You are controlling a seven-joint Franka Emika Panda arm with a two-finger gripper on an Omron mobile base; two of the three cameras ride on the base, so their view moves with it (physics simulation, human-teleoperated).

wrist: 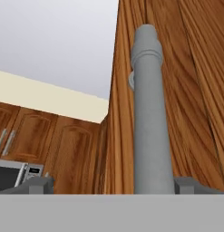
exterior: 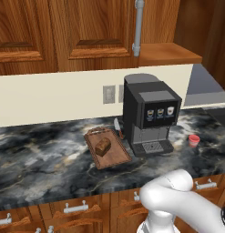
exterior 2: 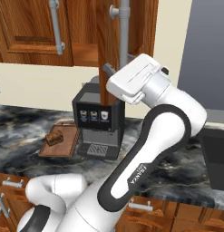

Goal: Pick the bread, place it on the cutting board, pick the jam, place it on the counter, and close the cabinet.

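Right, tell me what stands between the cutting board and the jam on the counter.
The black coffee machine stands between the cutting board and the jam, seen in the left base view.

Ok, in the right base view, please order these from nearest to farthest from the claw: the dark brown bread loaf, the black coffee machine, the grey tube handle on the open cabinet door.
1. Grey tube handle: between the fingers of the open claw.
2. Black coffee machine: on the counter, below the claw.
3. Dark brown bread loaf: farther left, on the wooden cutting board.
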